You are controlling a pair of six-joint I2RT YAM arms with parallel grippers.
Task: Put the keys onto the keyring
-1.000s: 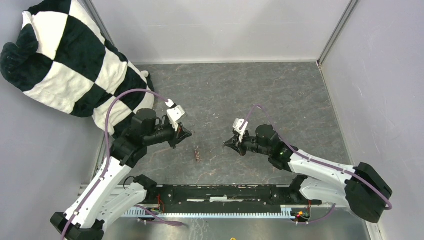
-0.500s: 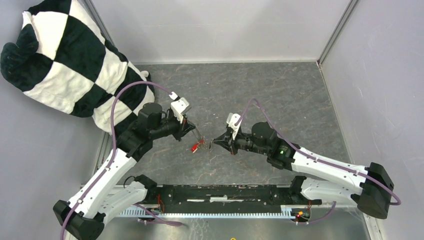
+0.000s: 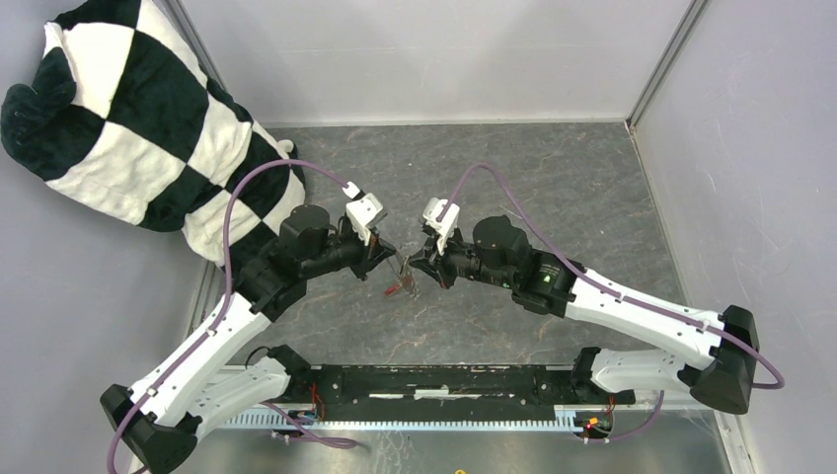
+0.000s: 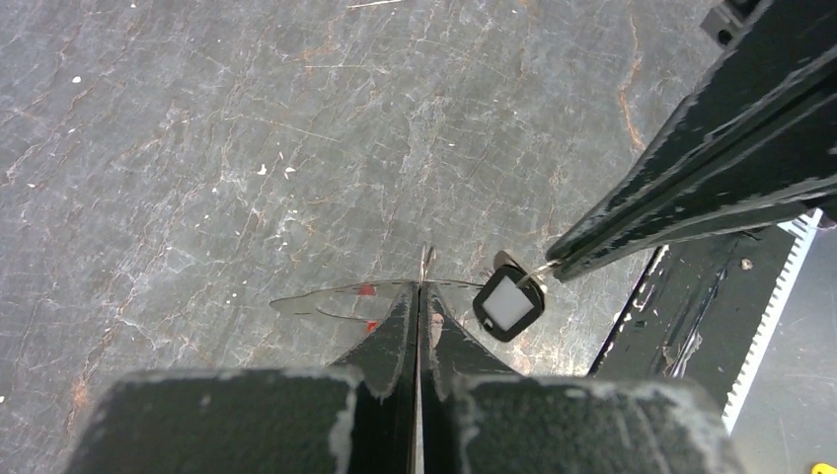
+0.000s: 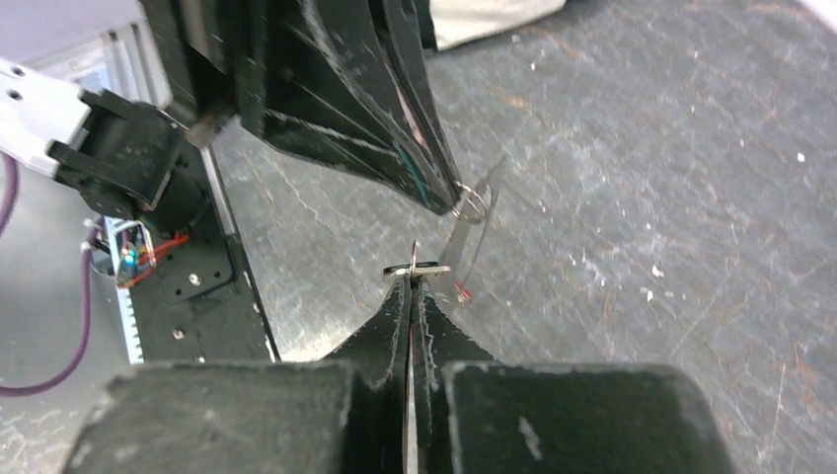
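Top external: left gripper (image 3: 394, 261) tight on keyring (image 4: 326, 296), right gripper (image 3: 414, 271) tight on black-tagged key (image 4: 508, 303), tips now closer.

The table (image 3: 553, 188) has a dark grey, stone-patterned top marked with pale scratches, white flecks and a few rust-coloured streaks. A black-and-white checkered cushion (image 3: 118, 109) lies at the far-left corner, its lower end on the table top and its upper part leaning against the left wall. A black mounting rail (image 3: 434, 383) runs along the near edge of the table.
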